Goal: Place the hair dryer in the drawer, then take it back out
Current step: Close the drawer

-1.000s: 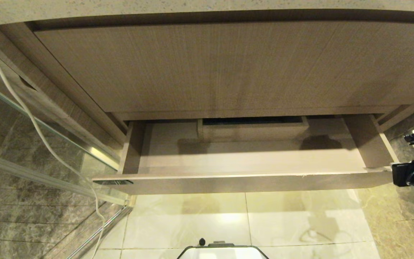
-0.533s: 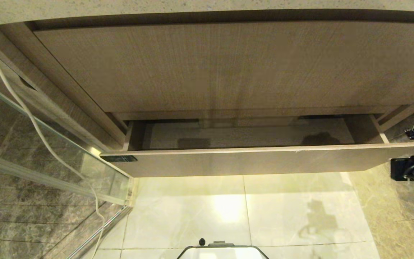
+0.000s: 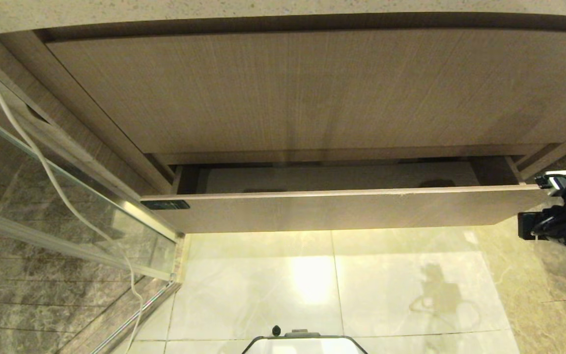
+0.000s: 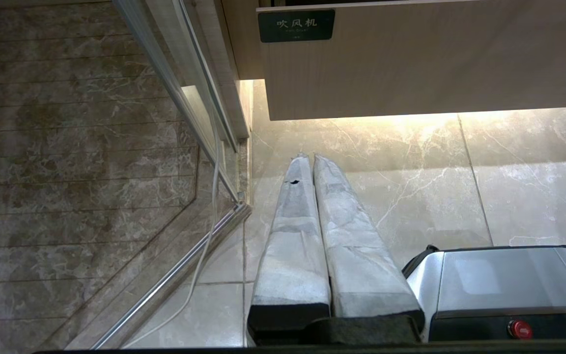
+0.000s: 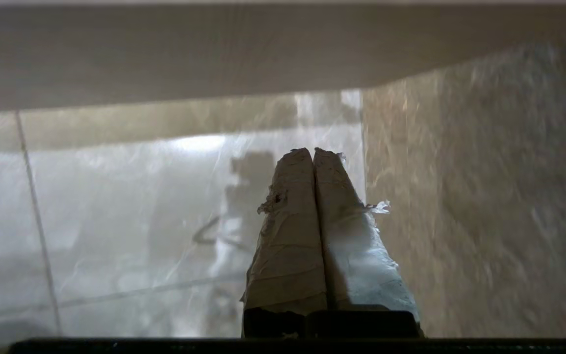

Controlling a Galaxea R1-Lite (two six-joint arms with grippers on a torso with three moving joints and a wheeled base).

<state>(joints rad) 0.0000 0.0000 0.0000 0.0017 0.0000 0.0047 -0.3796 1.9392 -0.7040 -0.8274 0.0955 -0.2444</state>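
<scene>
the drawer (image 3: 342, 209) stood a little way out under the panel (image 3: 312, 93), no hair dryer visible. the right gripper (image 5: 312, 152) was closed on nothing beside the drawer's right end; the left gripper (image 4: 310, 158), also closed and empty, pointed at the floor (image 4: 460, 187)

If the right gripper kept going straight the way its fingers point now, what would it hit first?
Probably the pale floor tile just below the drawer front. The right gripper, fingers shut, aims at the floor there; depth is unclear, so it might meet the drawer's lower edge instead.
</scene>
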